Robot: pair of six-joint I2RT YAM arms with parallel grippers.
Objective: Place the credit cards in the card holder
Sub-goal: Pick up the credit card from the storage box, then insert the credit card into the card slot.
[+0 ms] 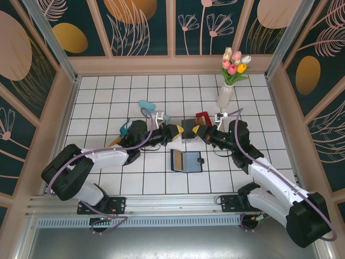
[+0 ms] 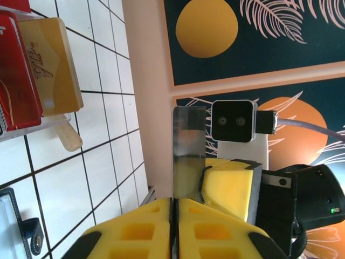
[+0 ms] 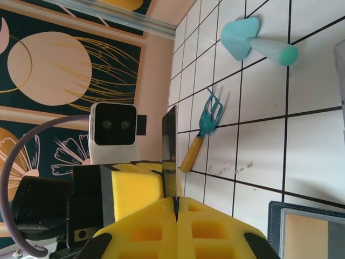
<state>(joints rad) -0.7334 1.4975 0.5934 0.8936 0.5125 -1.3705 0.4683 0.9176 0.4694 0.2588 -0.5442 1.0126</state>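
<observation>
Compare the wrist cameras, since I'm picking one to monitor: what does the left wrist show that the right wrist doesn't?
Left wrist, not right wrist: the gold-tan card and red card in a clear rack. Right wrist, not left: teal rake, teal scoop. Both: the black card, clamped by the left gripper and right gripper, plus part of the card holder.

- The dark card (image 2: pixel 188 156) has its lower end buried between my left pads (image 2: pixel 135 226).
- Left wrist view: the card holder (image 2: pixel 27 237) at lower left and the red card (image 2: pixel 16 70) at upper left are cut by the frame edge.
- From my right wrist that card is edge-on, face unreadable.
</observation>
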